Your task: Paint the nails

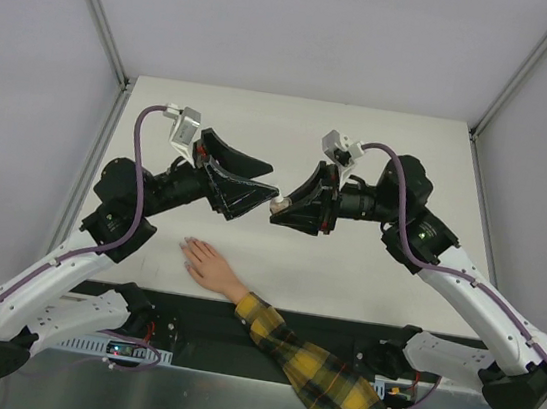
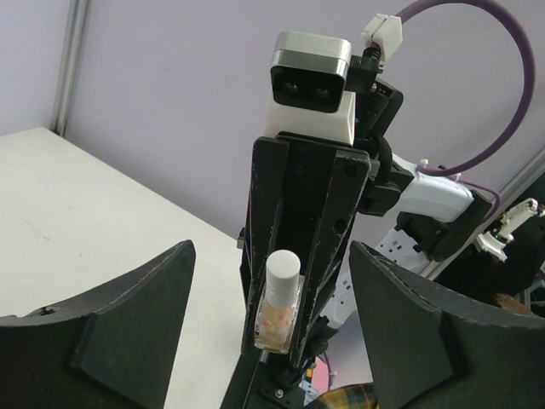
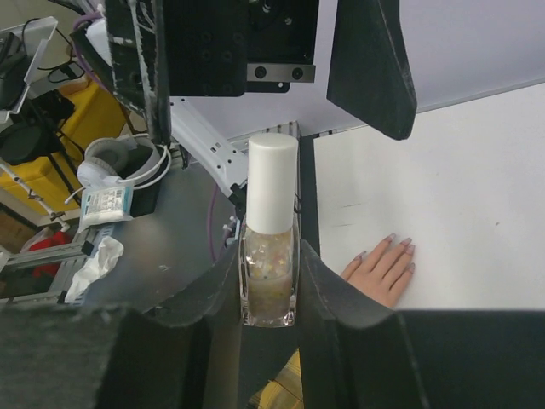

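- the white desk (image 1: 366, 267) fills the middle of the overhead view. both arms are raised above it, nose to nose at the centre of the frame.
- the left tool (image 1: 265, 178) is seen with its fingers spread wide apart and the bottle's cap between their tips. it is pointed at the bottle's cap and is not touching it.
- the right tool (image 3: 271, 285) is clamped on the nail polish bottle (image 3: 269, 264), which is seen upright at lower centre of the right wrist view.
- the mannequin hand (image 1: 211, 268) is laid flat at lower centre-left of the overhead view. its plaid sleeve (image 1: 322, 372) runs off toward the bottom right.
- the white cap (image 3: 272, 183) is on the bottle, so unscrewing it is judged to be the step in hand. the open fingers should be centred on the cap alone, never on the glass, and closed squarely on its sides. the cap should then be turned about the bottle's axis while the bottle is gripped firmly, and drawn straight out so that the brush is not scraped.
- the nails (image 1: 187, 246) are found at the upper-left end of the hand, well apart from both tools, and are touched by nothing.
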Controlling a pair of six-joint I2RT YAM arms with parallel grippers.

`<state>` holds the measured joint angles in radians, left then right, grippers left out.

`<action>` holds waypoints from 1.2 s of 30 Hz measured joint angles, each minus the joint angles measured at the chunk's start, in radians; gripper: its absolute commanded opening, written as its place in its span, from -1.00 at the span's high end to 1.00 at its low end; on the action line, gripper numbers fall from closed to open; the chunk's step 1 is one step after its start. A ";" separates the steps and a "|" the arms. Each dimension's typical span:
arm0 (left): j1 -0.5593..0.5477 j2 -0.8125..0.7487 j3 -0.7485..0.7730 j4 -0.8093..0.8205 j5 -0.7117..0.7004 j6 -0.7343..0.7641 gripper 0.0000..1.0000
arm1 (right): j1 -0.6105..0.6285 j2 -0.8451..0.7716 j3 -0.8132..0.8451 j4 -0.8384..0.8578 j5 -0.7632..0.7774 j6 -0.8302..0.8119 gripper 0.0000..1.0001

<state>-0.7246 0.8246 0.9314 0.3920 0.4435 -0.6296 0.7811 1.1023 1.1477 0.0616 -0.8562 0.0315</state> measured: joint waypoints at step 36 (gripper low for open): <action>0.004 0.067 0.062 -0.142 -0.076 0.040 -0.21 | 0.333 -0.054 0.031 -0.197 0.987 -0.468 0.99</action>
<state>-0.7204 0.8917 0.9932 0.2501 0.3672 -0.5896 1.1145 1.0485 1.1786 -0.1352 0.1310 -0.4370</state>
